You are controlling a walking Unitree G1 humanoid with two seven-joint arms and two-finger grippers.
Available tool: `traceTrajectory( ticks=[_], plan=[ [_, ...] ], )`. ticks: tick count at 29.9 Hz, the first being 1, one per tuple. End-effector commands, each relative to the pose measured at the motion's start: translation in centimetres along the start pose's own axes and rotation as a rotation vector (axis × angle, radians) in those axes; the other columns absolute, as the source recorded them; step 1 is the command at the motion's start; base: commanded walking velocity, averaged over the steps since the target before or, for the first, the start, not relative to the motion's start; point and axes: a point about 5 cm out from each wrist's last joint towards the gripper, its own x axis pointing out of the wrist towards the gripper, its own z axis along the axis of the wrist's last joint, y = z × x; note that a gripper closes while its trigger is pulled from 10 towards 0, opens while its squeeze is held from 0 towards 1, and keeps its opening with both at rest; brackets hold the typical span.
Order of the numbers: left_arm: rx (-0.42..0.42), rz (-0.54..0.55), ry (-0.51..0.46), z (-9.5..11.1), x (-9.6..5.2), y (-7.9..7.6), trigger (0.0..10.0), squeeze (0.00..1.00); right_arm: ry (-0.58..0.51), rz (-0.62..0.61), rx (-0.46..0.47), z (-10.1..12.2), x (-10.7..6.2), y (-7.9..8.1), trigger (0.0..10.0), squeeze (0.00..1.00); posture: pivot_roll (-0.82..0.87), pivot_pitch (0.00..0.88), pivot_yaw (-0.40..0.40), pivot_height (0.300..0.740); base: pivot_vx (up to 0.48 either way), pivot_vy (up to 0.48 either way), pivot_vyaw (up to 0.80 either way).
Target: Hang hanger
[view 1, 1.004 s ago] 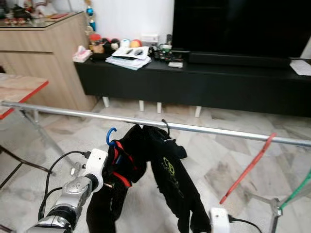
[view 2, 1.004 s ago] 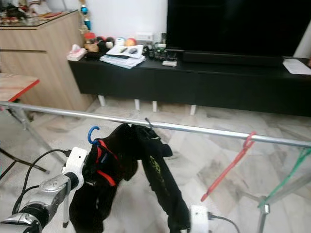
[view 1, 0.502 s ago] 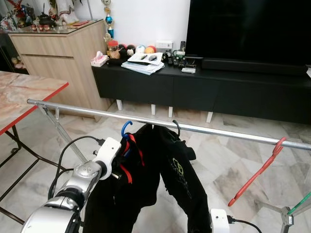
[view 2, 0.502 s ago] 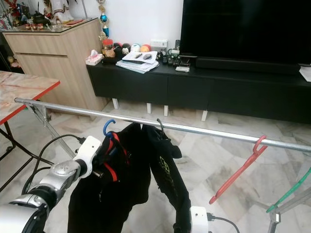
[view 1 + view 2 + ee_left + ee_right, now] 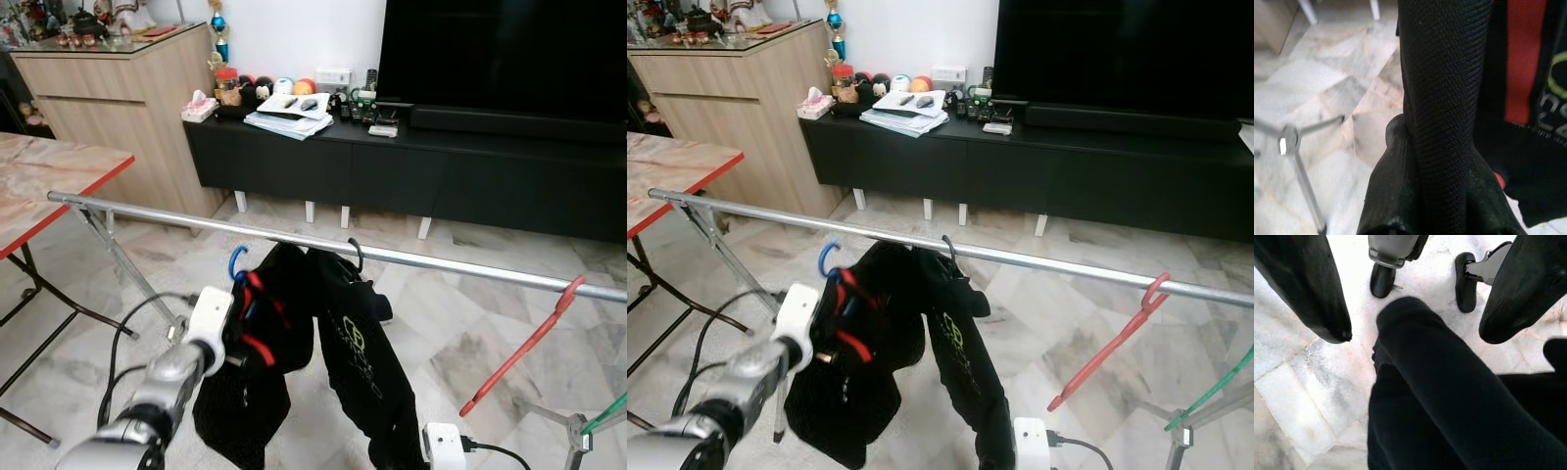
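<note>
Below rail (image 5: 196, 219), left gripper (image 5: 245, 328) holds blue hanger (image 5: 235, 262).

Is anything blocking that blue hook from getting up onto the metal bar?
Nothing visible does. The blue hanger hook sits just below the steel rail, held up by the left pincer. The rail stretch above it is bare; the black garment already hung sits beside it, on the robot's right.

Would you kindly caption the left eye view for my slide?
Left gripper lifts a blue-hooked hanger with a black garment toward the metal rail.
</note>
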Motion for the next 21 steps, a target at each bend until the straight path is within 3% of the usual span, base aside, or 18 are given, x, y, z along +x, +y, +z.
traceTrajectory(
  ticks=[1, 11, 16, 21],
  plan=[
    [0.010, 0.037, -0.064, 1.2, -0.2, 1.0, 10.0, 0.00, 0.014, 0.000, -0.004, -0.4, 0.0, 0.2, 10.0, 0.00, -0.04, 0.000, 0.042, 0.740, 0.000, 0.480, 0.00],
    [0.010, -0.001, -0.094, 1.6, 0.1, 0.2, 10.0, 0.00, -0.002, -0.041, 0.018, -0.4, 0.0, 0.1, 10.0, 0.00, -0.04, 0.000, 0.049, 0.740, 0.000, 0.474, 0.00],
    [0.032, -0.029, -0.097, 1.6, 0.2, -0.3, 10.0, 0.00, -0.002, -0.066, 0.041, -0.5, 0.0, 0.0, 10.0, 0.00, -0.04, 0.000, 0.051, 0.740, 0.000, 0.000, 0.00],
    [0.025, -0.061, -0.096, 1.2, 0.2, -0.8, 10.0, 0.00, 0.015, -0.086, 0.061, -0.8, 0.0, -0.1, 10.0, 0.00, -0.04, 0.000, 0.050, 0.740, 0.000, 0.000, -0.70]
  ],
)
